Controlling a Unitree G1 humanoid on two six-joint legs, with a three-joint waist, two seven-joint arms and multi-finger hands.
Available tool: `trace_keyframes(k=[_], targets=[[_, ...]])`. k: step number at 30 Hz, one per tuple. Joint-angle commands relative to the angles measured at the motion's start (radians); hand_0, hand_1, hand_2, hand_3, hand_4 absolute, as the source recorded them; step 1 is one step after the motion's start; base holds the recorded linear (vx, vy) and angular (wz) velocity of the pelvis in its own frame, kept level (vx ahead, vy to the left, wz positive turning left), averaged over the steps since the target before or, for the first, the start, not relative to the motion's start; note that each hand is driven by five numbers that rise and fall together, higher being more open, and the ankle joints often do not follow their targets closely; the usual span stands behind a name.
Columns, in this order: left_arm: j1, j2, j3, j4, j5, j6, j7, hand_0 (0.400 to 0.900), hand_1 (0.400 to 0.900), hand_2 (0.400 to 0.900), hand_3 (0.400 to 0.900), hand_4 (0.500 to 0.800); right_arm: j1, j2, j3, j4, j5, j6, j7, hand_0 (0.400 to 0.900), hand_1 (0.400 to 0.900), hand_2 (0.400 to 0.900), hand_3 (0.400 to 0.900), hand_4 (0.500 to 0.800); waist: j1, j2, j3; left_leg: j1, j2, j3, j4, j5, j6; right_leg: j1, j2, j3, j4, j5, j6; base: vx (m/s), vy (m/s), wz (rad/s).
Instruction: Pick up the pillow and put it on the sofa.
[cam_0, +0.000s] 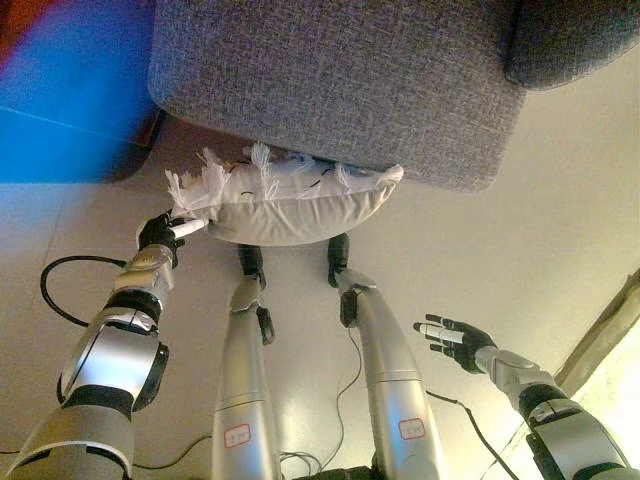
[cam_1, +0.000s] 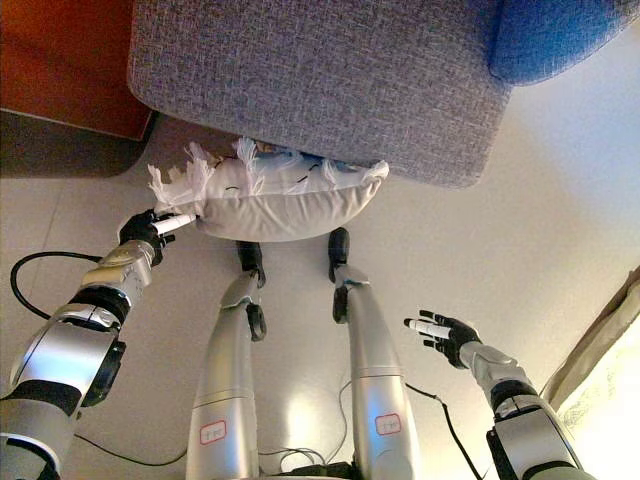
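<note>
Sofa: grey, fills the far part of your view, seat edge overhanging the floor.

Floor: pale, runs from under the sofa to the near edge.

Pillow: white, fringed along its far edge and left end. It sits low against the sofa's front, its far edge up against the seat edge. You cannot tell from here whether it rests on the floor or is already lifted a little. It is not on the seat.

Left hand: at the pillow's left end, just beside the fringe. Fingers are spread open and a white tip points into the corner of the pillow. It is not yet a pinch on the corner, so treat the grip as still to be made.

Right hand: well apart from the pillow, down on the near right over bare floor. Fingers spread and straight, holding nothing.

Progress, as I judge it: early. You have no corner taken yet. The placing on the seat is left to do, and so is most or all of the lift. The pillow's right end is unsupported, so expect it to sag or swing if you raise it from the left corner alone; bring the right hand in under the right end first.
</note>
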Motion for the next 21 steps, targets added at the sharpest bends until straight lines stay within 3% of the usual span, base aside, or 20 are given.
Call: trace_keyframes(k=[1, 4, 9, 10, 11, 12, 13, 21], targets=[[-0.009, 0.06, 0.019, 0.01, -0.035, -0.046, 0.002, 0.9, 0.9, 0.9, 0.9, 0.8, 0.13, -0.02, -0.001, -0.014, 0.028, 0.012, -0.002, 0.9, 0.9, 0.9, 0.9, 0.8, -0.021, -0.025, 0.0, -0.032, -0.013, 0.038, 0.19, -0.175, -0.003, 0.045, 0.051, 0.053, -0.055, -0.013, 0.059, 0.03, 0.003, -0.14], [-0.041, 0.07, 0.014, 0.027, -0.053, -0.066, -0.011, 0.9, 0.9, 0.9, 0.9, 0.8, 0.135, -0.032, -0.005, -0.005, 0.031, 0.006, 0.012, 0.9, 0.9, 0.9, 0.9, 0.8, -0.033, -0.03, 0.0, -0.028, -0.009, 0.044, 0.19, -0.176, -0.008, 0.051, 0.056, 0.057, -0.064, -0.009, 0.06, 0.03, 0.012, -0.13], [-0.121, 0.091, -0.018, 0.042, -0.094, -0.034, -0.018, 0.9, 0.9, 0.9, 0.9, 0.8, 0.143, -0.045, -0.013, 0.02, 0.034, -0.015, 0.031, 0.9, 0.9, 0.9, 0.9, 0.8, -0.052, -0.031, 0.0, -0.036, -0.004, 0.06, 0.205, -0.188, -0.013, 0.05, 0.059, 0.064, -0.078, -0.009, 0.059, 0.04, 0.0, -0.02], [-0.134, 0.093, -0.022, 0.045, -0.104, -0.035, -0.025, 0.871, 0.871, 0.871, 0.871, 0.782, 0.146, -0.046, -0.014, 0.022, 0.034, -0.022, 0.031, 0.9, 0.9, 0.9, 0.9, 0.8, -0.057, -0.031, 0.0, -0.036, -0.004, 0.062, 0.204, -0.19, -0.014, 0.049, 0.06, 0.066, -0.083, -0.008, 0.059, 0.0, 0.0, 0.0], [-0.143, 0.093, -0.026, 0.047, -0.111, -0.039, -0.026, 0.624, 0.624, 0.624, 0.624, 0.634, 0.149, -0.045, -0.013, 0.024, 0.035, -0.03, 0.03, 0.9, 0.9, 0.9, 0.9, 0.8, -0.061, -0.03, 0.0, -0.036, -0.004, 0.064, 0.203, -0.191, -0.014, 0.048, 0.061, 0.068, -0.085, -0.008, 0.059, 0.0, 0.0, 0.0], [-0.15, 0.091, -0.029, 0.048, -0.11, -0.046, -0.032, 0.467, 0.467, 0.467, 0.467, 0.54, 0.15, -0.045, -0.013, 0.024, 0.037, -0.034, 0.029, 0.9, 0.9, 0.9, 0.9, 0.8, -0.064, -0.028, 0.0, -0.037, -0.003, 0.066, 0.202, -0.191, -0.014, 0.046, 0.062, 0.069, -0.087, -0.008, 0.059, 0.0, 0.0, 0.0], [-0.157, 0.09, -0.033, 0.047, -0.114, -0.049, -0.041, 0.4, 0.4, 0.4, 0.4, 0.5, 0.15, -0.046, -0.014, 0.023, 0.038, -0.038, 0.027, 0.9, 0.9, 0.9, 0.9, 0.8, -0.067, -0.027, 0.0, -0.036, -0.003, 0.068, 0.2, -0.192, -0.015, 0.046, 0.062, 0.069, -0.091, -0.008, 0.06, 0.0, 0.0, 0.0], [-0.137, 0.083, -0.039, -0.019, -0.165, -0.067, -0.043, 0.4, 0.4, 0.4, 0.4, 0.5, 0.181, -0.052, -0.02, 0.001, 0.042, -0.053, 0.01, 0.9, 0.9, 0.9, 0.9, 0.8, -0.074, -0.017, 0.0, -0.031, -0.006, 0.069, 0.184, -0.184, -0.022, 0.048, 0.06, 0.077, -0.11, -0.001, 0.062, 0.0, 0.001, 0.01]])
